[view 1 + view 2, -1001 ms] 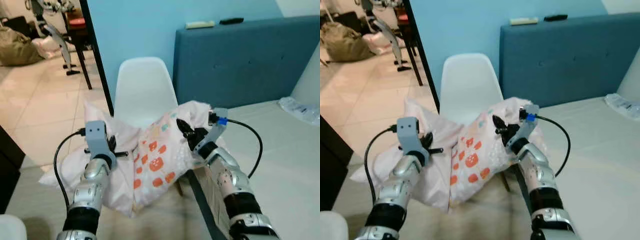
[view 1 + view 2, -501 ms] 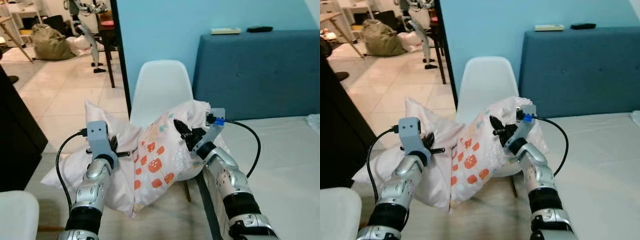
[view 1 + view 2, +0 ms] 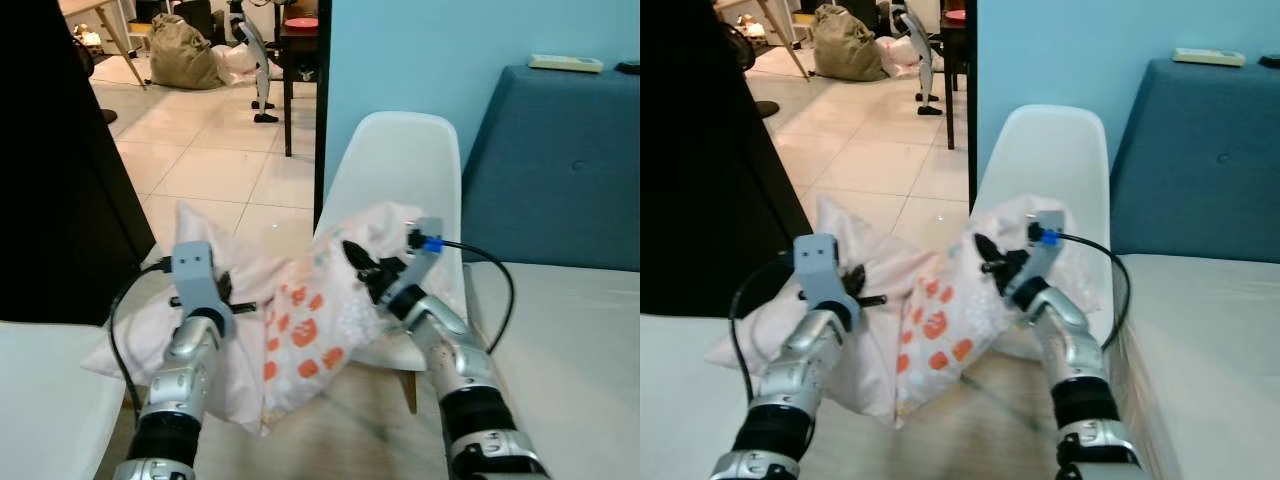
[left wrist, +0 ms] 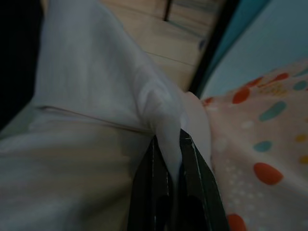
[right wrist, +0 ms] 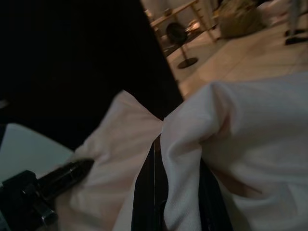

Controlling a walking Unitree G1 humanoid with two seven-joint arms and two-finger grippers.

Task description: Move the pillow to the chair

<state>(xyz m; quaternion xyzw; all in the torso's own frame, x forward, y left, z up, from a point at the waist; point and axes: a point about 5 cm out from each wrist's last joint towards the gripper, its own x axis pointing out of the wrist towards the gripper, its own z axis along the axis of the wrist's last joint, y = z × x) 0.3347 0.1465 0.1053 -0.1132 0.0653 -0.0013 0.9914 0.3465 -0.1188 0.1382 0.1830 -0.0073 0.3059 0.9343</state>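
I hold a white pillow (image 3: 300,320), with orange and teal spots on one face, up in the air between both arms. My left gripper (image 3: 228,296) is shut on the pillow's left side, and cloth is pinched between its black fingers (image 4: 192,163). My right gripper (image 3: 362,268) is shut on the pillow's upper right part, with fabric bunched over its fingers (image 5: 159,159). The white plastic chair (image 3: 400,170) stands just behind the pillow. The pillow's right end hangs over the chair's seat (image 3: 1025,345).
A blue headboard (image 3: 560,170) with two remotes on top stands right of the chair, with the white bed (image 3: 570,360) below it. A black panel (image 3: 60,180) rises at the left. A tiled floor (image 3: 210,160) with a table, a bag and a stand lies beyond.
The view has swung left: chair and headboard have shifted right in the picture and the black panel has come in. Both grippers still hold the pillow as before.
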